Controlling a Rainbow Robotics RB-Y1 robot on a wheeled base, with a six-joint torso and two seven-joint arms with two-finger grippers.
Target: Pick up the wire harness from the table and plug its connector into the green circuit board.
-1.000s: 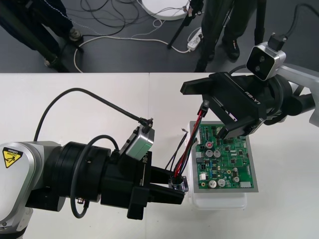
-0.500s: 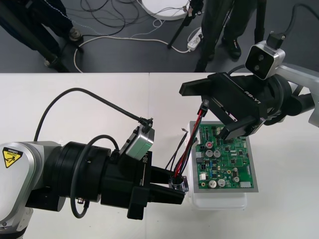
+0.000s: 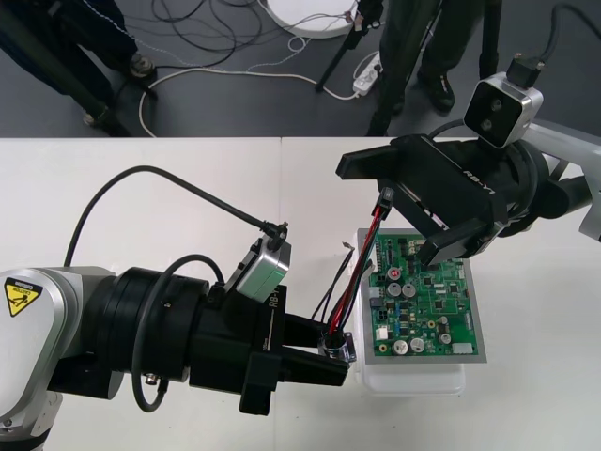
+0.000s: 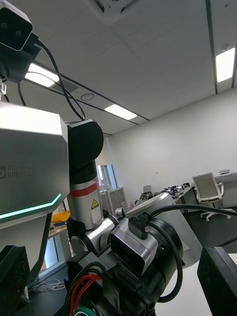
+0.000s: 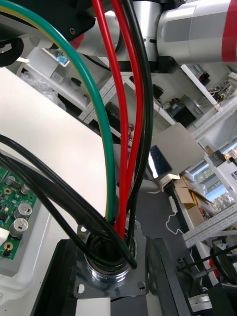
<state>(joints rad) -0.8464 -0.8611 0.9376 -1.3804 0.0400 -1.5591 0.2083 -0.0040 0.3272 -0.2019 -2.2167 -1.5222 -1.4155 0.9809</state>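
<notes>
Holds the harness clear of the table by its round metal socket, clenched in the left gripper just beside the near left corner of the white base. From the left wrist: flange pinched between the black fingers, with red, green and black wires rising out of it.

Right gripper spread wide about the top end of the harness, one finger beyond it and one over the green circuit board. No contact to be made out. From the right wrist: fingers far apart, wires ahead between them.

Step in hand, by judgement: taking the plug with the right gripper.
- Centre the plug between the fingers before closing.
- Grip the plug body, not the wires.
- Leave the mating end free.
- Keep the left grip firm so the wires hold the plug steady, but avoid pulling against it.

Long axis: from the socket up and away, leaning toward the robot's right. Small black plug at the far end, over the far left corner of the board, not in it. Appears to point away from the socket rather than down at the board, so likely needs turning before insertion.
</notes>
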